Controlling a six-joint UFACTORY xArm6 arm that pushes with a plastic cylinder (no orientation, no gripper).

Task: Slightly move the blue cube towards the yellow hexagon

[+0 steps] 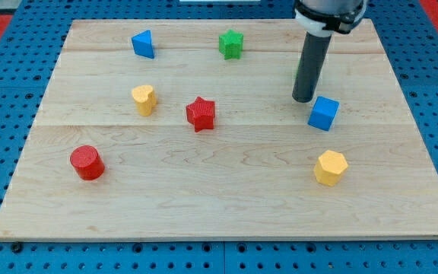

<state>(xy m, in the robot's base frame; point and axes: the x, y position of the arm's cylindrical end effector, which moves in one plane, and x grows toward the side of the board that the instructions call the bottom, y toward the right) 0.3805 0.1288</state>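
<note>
The blue cube (323, 113) lies on the wooden board at the view's right. The yellow hexagon (330, 167) lies below it, nearer the view's bottom, with a gap between them. My tip (303, 99) is the lower end of the dark rod and stands just up and left of the blue cube, very close to its upper left corner. I cannot tell whether it touches the cube.
A red star (201, 114) lies near the middle. A yellow block (144, 100) lies left of it. A red cylinder (87, 163) is at the lower left. A blue triangle (143, 44) and a green star (231, 44) lie near the top edge of the wooden board (226, 205).
</note>
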